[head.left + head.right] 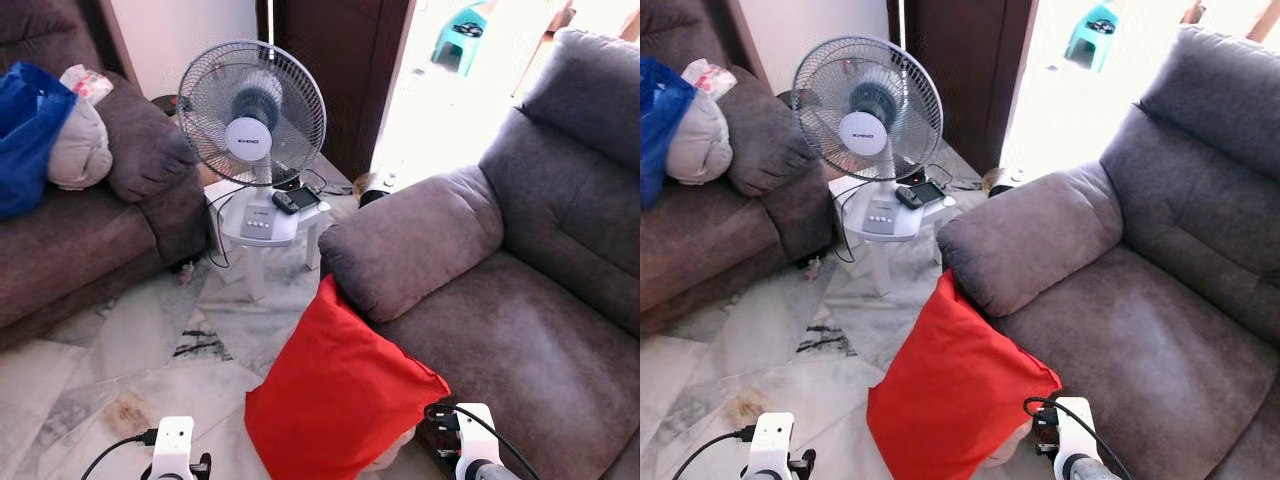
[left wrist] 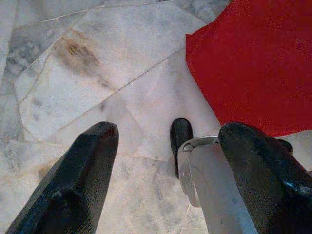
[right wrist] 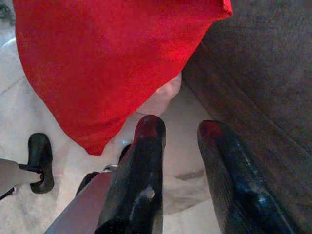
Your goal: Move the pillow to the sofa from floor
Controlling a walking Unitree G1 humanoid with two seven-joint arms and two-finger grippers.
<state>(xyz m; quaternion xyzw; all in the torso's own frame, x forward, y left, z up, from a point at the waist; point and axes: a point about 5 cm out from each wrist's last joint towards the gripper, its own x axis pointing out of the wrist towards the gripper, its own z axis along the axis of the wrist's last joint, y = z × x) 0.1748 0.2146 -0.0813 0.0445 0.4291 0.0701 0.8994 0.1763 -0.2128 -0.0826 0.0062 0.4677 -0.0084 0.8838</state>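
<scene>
- Far left, a brown couch point(image 1: 90, 240) carries a blue bag point(image 1: 25, 135) and a pale bundle point(image 1: 80, 150)
- Next along, a grey fan point(image 1: 252, 110) stands on a small white stool point(image 1: 262, 225), with a dark handset point(image 1: 296, 199) at its foot
- The left end effector point(image 2: 165, 141) hangs over the marble floor point(image 1: 130, 350), fingers spread apart, holding nothing
- The red pillow point(image 1: 335, 395) stands on the floor, propped against the front of the grey sofa point(image 1: 520, 300), its top corner under the armrest
- The right end effector point(image 3: 180, 129) hovers just beside the pillow's lower edge and the sofa base, fingers parted and empty
</scene>
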